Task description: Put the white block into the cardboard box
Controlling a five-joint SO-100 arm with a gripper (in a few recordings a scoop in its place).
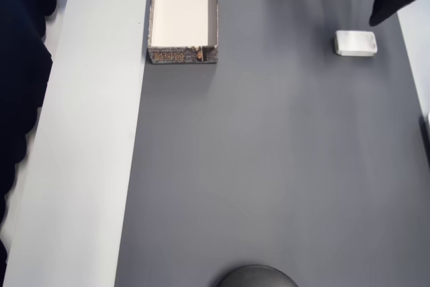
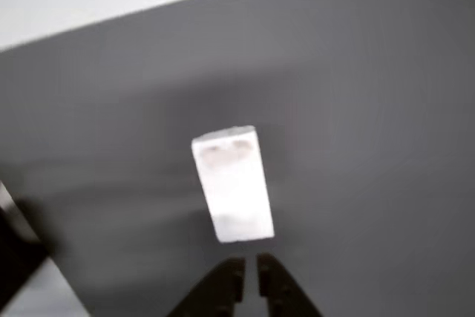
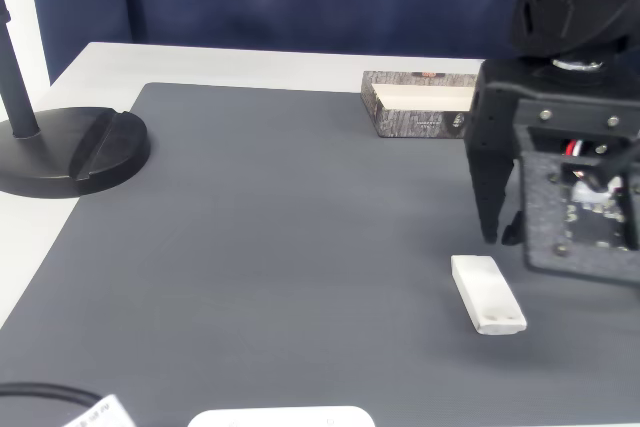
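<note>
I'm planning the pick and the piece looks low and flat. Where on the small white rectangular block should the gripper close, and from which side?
Grip the small white rectangular block across its short width, near mid-length, coming straight down from above. It lies flat on the dark grey mat with nothing beside it, so both long edges are free. The gripper sits just off one short end, fingers nearly together; it would likely need to open first.

White block (image 1: 355,43) is lying flat on the dark grey mat (image 1: 269,166), small rectangular slab with rounded corners, roughly twice as long as wide, nothing touching it. In the fixed view it (image 3: 487,293) is sitting near the mat's right part, long axis angled. Cardboard box (image 1: 183,15) is standing upright and open, shallow, cream-white inside, dark patterned outer walls, empty, resting at the mat's far edge, well apart from the block.
</note>
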